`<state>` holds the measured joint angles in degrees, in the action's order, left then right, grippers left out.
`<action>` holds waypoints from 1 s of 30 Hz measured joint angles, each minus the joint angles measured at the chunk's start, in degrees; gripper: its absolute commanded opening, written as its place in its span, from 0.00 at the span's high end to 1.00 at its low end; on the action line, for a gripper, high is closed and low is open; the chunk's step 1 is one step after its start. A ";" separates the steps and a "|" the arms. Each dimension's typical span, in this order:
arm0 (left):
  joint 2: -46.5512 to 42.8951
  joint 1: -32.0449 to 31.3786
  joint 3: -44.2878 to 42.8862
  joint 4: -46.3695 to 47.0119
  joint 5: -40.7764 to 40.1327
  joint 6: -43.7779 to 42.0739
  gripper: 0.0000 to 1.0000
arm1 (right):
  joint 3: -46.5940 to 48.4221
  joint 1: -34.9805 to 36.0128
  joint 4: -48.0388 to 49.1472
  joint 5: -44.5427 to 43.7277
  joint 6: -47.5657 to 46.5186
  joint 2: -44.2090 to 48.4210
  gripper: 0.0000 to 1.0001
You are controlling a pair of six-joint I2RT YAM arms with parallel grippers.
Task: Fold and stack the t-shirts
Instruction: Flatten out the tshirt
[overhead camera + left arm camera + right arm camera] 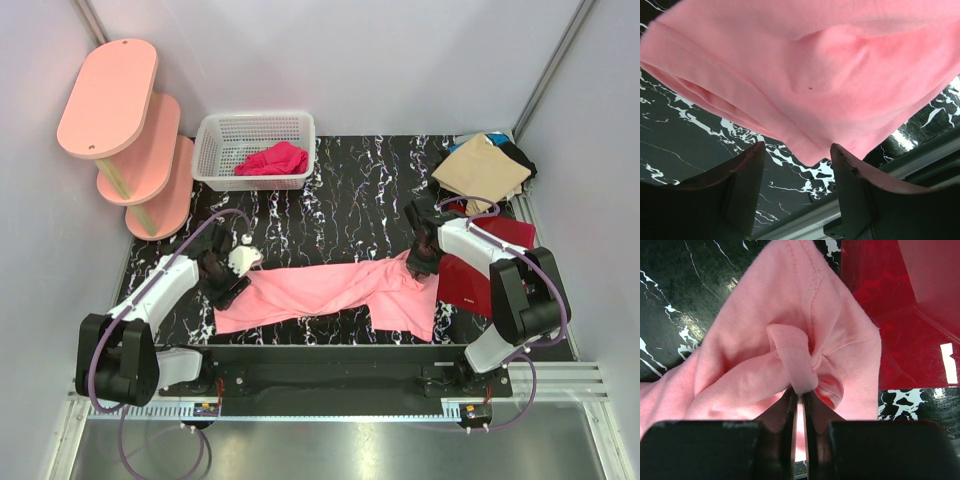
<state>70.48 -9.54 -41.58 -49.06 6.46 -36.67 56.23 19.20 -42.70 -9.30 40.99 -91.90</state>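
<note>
A salmon-pink t-shirt [330, 290] lies stretched in a long band across the front of the black marbled table [350, 200]. My right gripper [421, 262] is at its right end, shut on a bunched fold of the pink t-shirt [740, 365]; in the right wrist view the gripper [800, 392] pinches a rolled strip of cloth. My left gripper [226, 284] sits at the left end. There its jaws [797, 150] stand open, and a corner of the pink t-shirt [815, 75] dips just between the fingertips [752, 165] without being pinched.
A glossy dark red plastic sheet [470, 282] lies flat beside the right gripper and shows in the wrist view [900, 315]. A tan t-shirt [482, 167] rests on dark cloth at the back right. A white basket [215, 150] holds a magenta garment [272, 160]. A pink tiered shelf [125, 130] stands back left.
</note>
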 measured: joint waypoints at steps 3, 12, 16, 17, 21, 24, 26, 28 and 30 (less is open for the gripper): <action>0.66 0.00 0.50 -0.66 0.22 -0.37 0.40 | 0.00 0.00 0.02 0.04 0.00 0.00 0.87; 6.67 0.00 1.55 -1.53 0.85 -0.76 0.70 | 0.00 0.00 -0.02 0.39 0.02 0.44 0.87; 7.63 0.00 1.33 -1.79 1.11 -0.94 1.00 | 0.00 0.00 -0.04 0.39 0.04 1.09 0.87; 7.56 0.00 1.09 -2.01 1.14 -0.61 1.00 | 0.00 0.00 -0.04 0.42 0.04 1.18 0.87; 5.66 0.00 -1.01 -3.10 1.22 -0.79 1.00 | 0.04 0.00 -0.28 0.48 0.07 1.86 0.88; 2.93 0.00 -4.85 -5.49 1.18 -0.81 1.00 | 0.48 0.00 -0.83 0.66 0.07 3.06 0.89; 1.11 0.00 -8.11 -6.99 0.98 -0.83 1.00 | 1.29 0.00 -1.38 1.03 0.07 4.33 0.89; -0.83 0.07 -12.15 -8.98 0.55 -0.96 1.00 | 2.47 0.00 -2.29 1.44 0.09 5.86 0.90; -2.80 0.31 -16.35 -10.99 0.11 -1.16 1.00 | 3.96 0.00 -3.13 2.03 0.37 8.70 0.90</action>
<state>67.68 -9.23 -57.93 -60.05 6.57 -37.82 60.18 19.20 -45.82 -7.27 41.36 -83.20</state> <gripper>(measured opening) 0.016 0.109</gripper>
